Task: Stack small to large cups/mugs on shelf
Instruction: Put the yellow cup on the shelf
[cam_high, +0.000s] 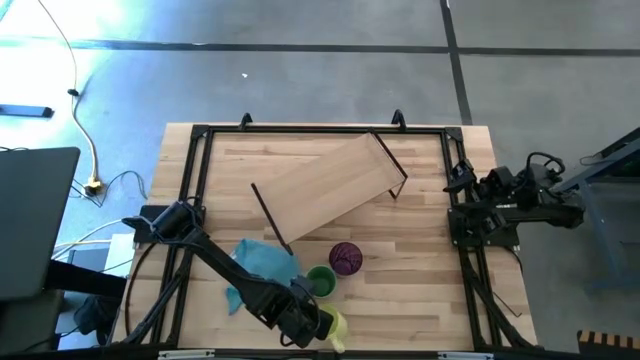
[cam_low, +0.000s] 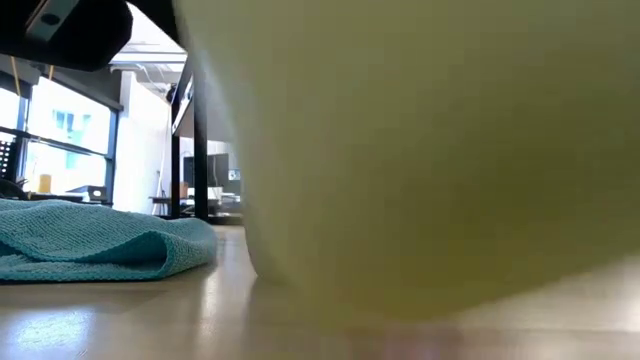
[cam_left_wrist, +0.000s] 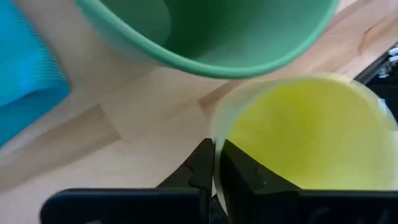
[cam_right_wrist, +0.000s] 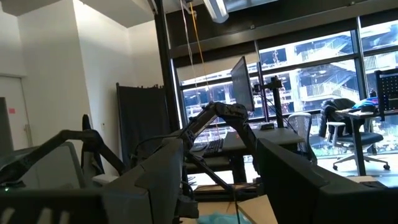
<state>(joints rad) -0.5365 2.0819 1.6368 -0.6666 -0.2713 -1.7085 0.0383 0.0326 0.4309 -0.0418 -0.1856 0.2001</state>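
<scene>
Low view is filled almost wholly by the yellow mug, which stands on the tabletop right at the lens, with the teal cloth bunched at the left of the frame. Left wrist view shows the left gripper with its two dark fingers pinched together on the mug's near rim, one inside and one outside the wall; the green cup sits just beyond, at the top of the frame. High view places this at the bottom centre, the green cup just above the mug, the purple tumbler a little up and to the right of it. Farther up, the shelf lies slantwise across the middle of the table. At the right edge, the right gripper waits, its fingers spread apart.
</scene>
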